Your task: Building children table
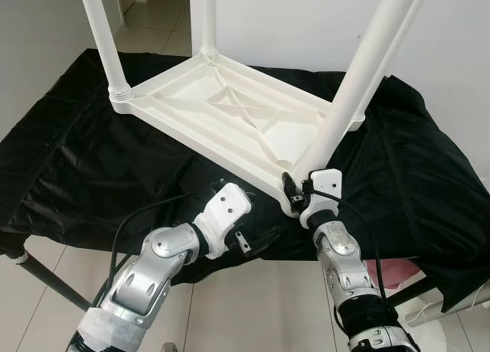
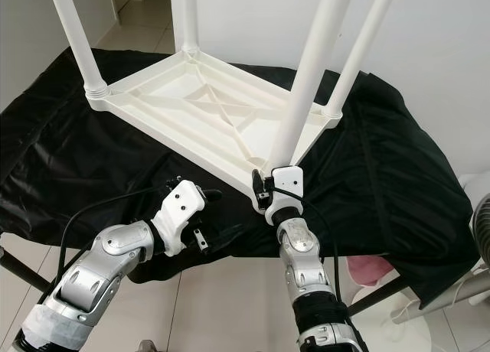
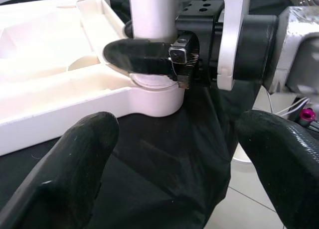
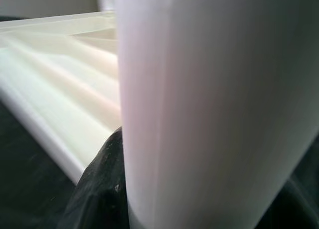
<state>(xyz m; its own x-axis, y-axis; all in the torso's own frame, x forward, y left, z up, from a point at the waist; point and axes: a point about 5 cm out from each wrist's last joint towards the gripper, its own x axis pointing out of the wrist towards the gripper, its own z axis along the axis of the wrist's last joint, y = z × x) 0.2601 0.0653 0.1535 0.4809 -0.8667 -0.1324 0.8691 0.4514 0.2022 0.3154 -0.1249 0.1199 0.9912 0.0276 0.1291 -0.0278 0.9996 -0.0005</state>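
A white plastic children's table [image 1: 222,107] lies upside down on a black cloth [image 1: 92,168], with its legs pointing up. My right gripper [image 1: 295,185] is shut around the base of the nearest leg [image 1: 360,84], where the leg meets its corner socket. In the right wrist view the leg [image 4: 214,109] stands against a black finger [image 4: 99,189]. My left gripper [image 2: 208,216] hovers open just left of that corner, above the cloth's front edge. Its two fingers [image 3: 75,164] frame the socket [image 3: 154,97] without touching it.
Three other legs stand at the far corners [image 1: 103,42], [image 1: 207,19], [image 1: 406,30]. The cloth hangs over the work surface's front edge above a tiled floor [image 1: 245,306]. A pink object [image 1: 394,272] lies below at the right. A dark support leg [image 1: 46,279] slants at the lower left.
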